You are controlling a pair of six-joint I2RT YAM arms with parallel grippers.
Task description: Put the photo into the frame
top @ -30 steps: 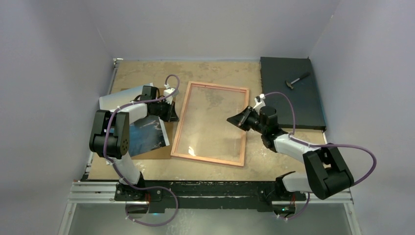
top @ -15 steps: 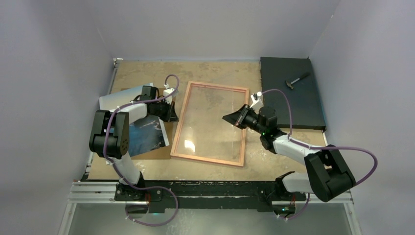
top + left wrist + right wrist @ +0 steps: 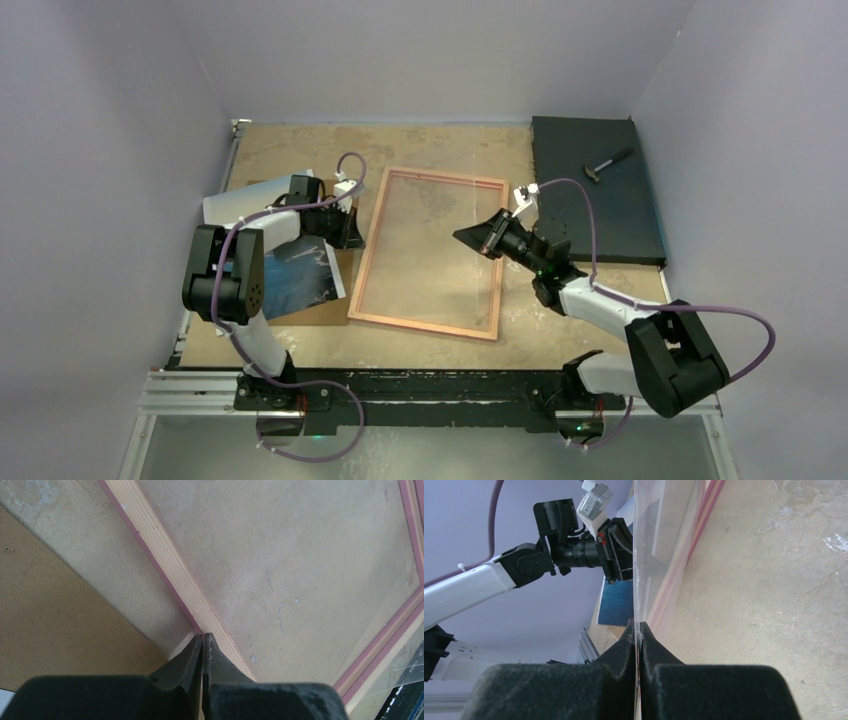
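Over the frame's right half, mid-worktop: right gripper [image 3: 463, 238] is clamped on the right edge of the clear pane [image 3: 664, 535]. Its wrist view shows the sheet pinched edge-on between closed fingertips.

- Change over the last second: the right gripper has climbed and moved toward the worktop's left edge, so it now reaches further in over the frame [image 3: 425, 328].
- The glare patch near the frame's near-left corner is gone, which fits the pane tipping up on its right side.
- The rim hasn't shifted. It lies flat on the worktop [image 3: 300, 140], pale wood side up.
- Likely meaning: the pane is being lifted clear of the rim to open the frame for loading. That looks like an early step, with insertion not started.

Left gripper [image 3: 352, 240] is unchanged: fingers closed on nothing, tips pressed at the frame's left rim. It is probably pinning the frame while the pane comes up.

The photo [image 3: 300, 270] is still outside the frame. It lies on the brown backing board [image 3: 325, 312] by the worktop's left edge, just left of the rim and partly under the left arm.

Pose:
- Right arm: fingers point toward the left edge. The forearm slants back toward the near-right corner, with the elbow out to the right of its base.
- Left arm: wrist pitched down onto the rim. The forearm runs back toward the left edge, with the elbow raised over the photo and the base at the near edge.
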